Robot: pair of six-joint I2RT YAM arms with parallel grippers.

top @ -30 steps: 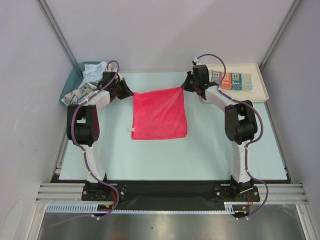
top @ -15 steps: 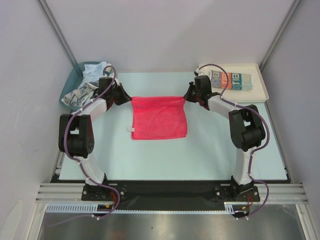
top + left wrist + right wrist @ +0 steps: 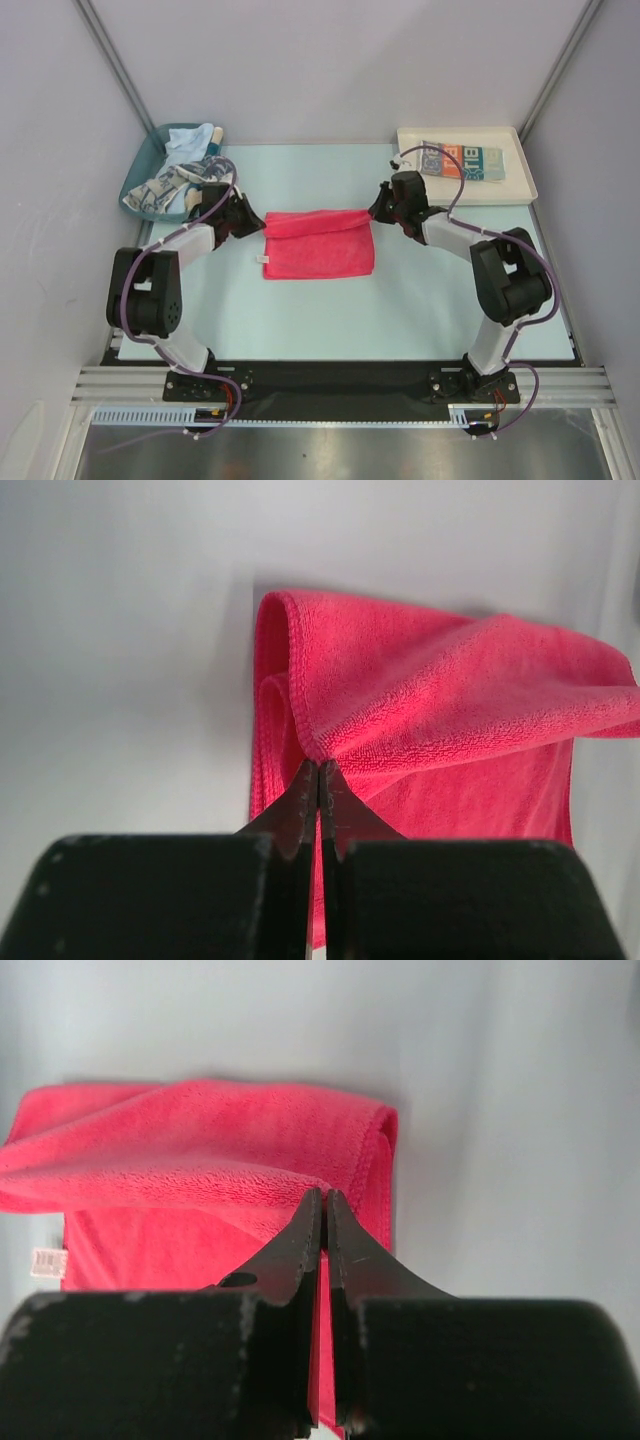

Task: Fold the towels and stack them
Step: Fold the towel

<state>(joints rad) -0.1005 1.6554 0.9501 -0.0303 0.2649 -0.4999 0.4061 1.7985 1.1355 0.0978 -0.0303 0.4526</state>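
Plain red-pink soft cloth towel [image 3: 318,245] lies mid-surface [image 3: 420,310], its far edge lifted over toward the near one, left gripper [image 3: 318,772] and right gripper [image 3: 325,1200] each clamped tight on a corner: pull unevenly or release early and, I'd say, the fold lands crooked.

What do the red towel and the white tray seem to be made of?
The red towel looks like soft microfibre or terry cloth: fuzzy matte pile, stitched hem, limp folds. The white tray, smooth with a raised rim, is probably rigid plastic.
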